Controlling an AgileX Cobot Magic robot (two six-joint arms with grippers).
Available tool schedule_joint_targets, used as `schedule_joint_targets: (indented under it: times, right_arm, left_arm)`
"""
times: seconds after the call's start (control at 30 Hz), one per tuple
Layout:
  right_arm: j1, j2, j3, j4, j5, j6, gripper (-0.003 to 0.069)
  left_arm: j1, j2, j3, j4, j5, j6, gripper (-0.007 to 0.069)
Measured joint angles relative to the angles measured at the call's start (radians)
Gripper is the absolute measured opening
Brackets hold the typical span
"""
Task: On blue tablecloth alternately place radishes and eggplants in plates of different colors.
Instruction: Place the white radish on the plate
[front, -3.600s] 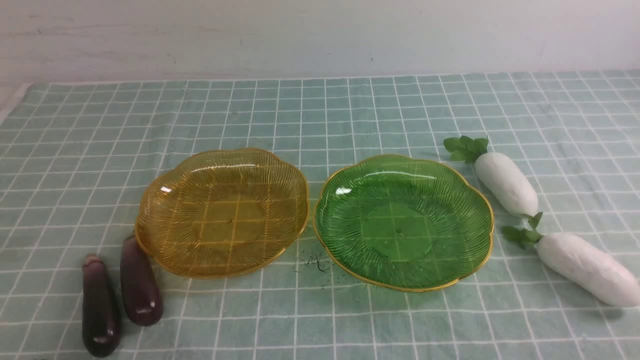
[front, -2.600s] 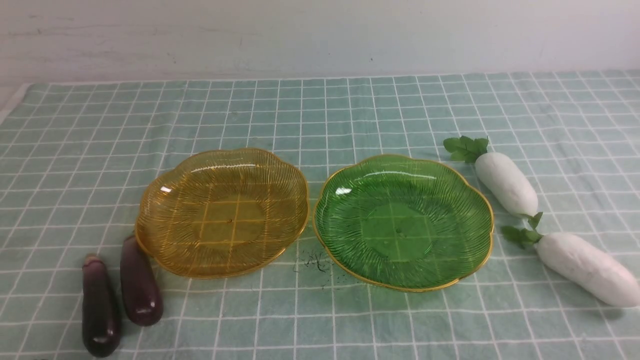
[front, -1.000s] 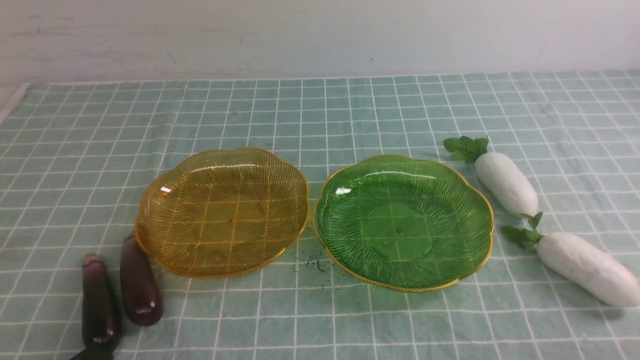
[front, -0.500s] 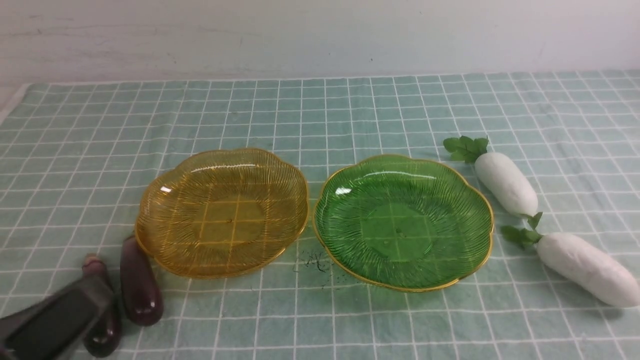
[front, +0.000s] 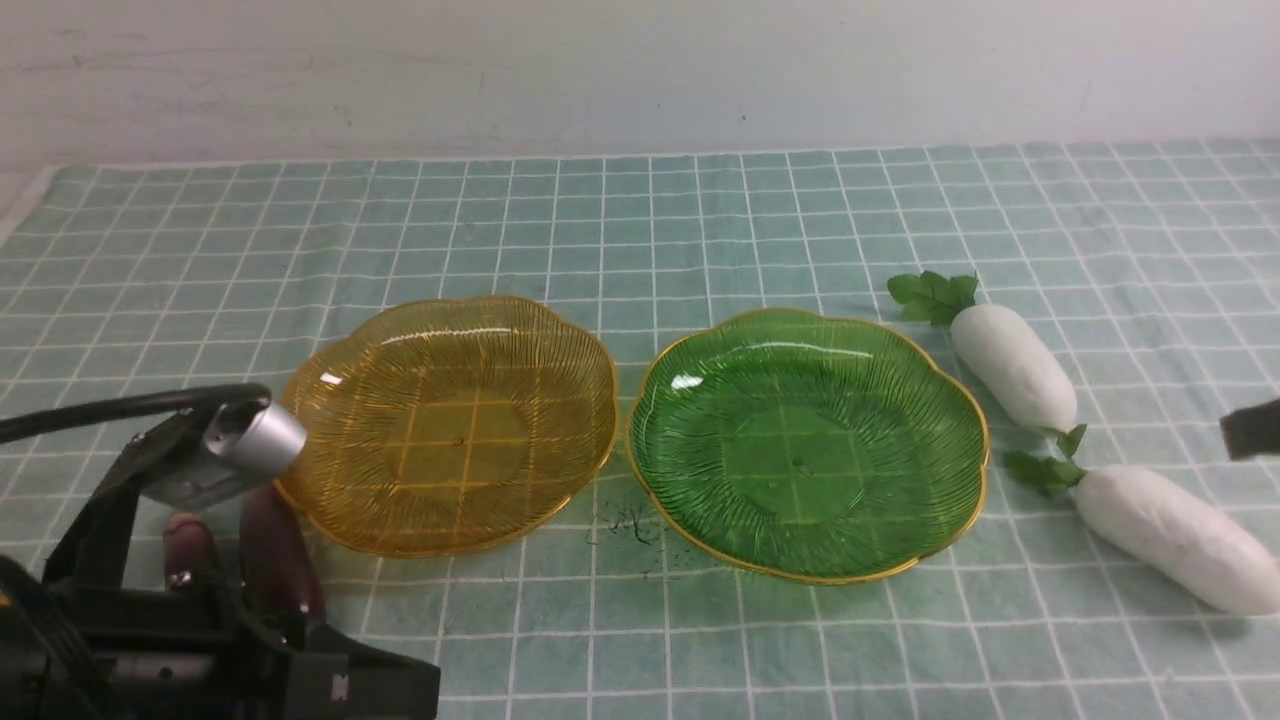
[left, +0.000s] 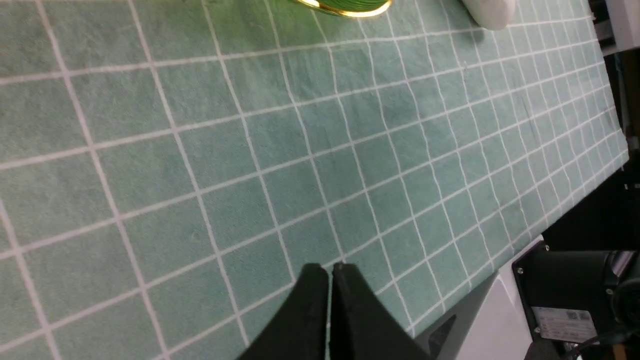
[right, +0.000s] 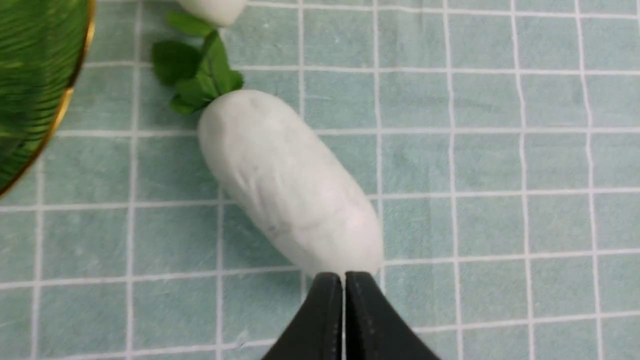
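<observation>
An empty amber plate (front: 450, 425) and an empty green plate (front: 805, 445) sit side by side on the blue tablecloth (front: 640, 220). Two purple eggplants (front: 190, 545) (front: 275, 550) lie left of the amber plate, half hidden behind my left arm (front: 150, 630). Two white radishes (front: 1012, 365) (front: 1170, 535) lie right of the green plate. My left gripper (left: 330, 267) is shut and empty above bare cloth near the table's front edge. My right gripper (right: 344, 275) is shut and empty, its tips well above the nearer radish (right: 287, 185).
A small dark smudge (front: 630, 525) marks the cloth between the plates. The table's front edge and a white robot base (left: 500, 320) show in the left wrist view. A pale wall runs behind the table.
My left arm has risen into the front view at the lower left and now covers part of the eggplants. A dark piece of my right arm has appeared at the right edge.
</observation>
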Motion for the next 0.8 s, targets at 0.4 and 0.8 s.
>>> schedule_joint_targets:
  times: [0.4, 0.8]
  right_arm:
    - [0.000, 0.232, -0.119, 0.028, 0.030, -0.070, 0.0234]
    - [0.000, 0.407, -0.126, 0.027, -0.083, -0.191, 0.0682]
  left_arm:
    - [0.000, 0.012, -0.004, 0.008, -0.029, 0.009, -0.0003]
    - [0.000, 0.012, -0.004, 0.008, -0.035, 0.009, 0.0003]
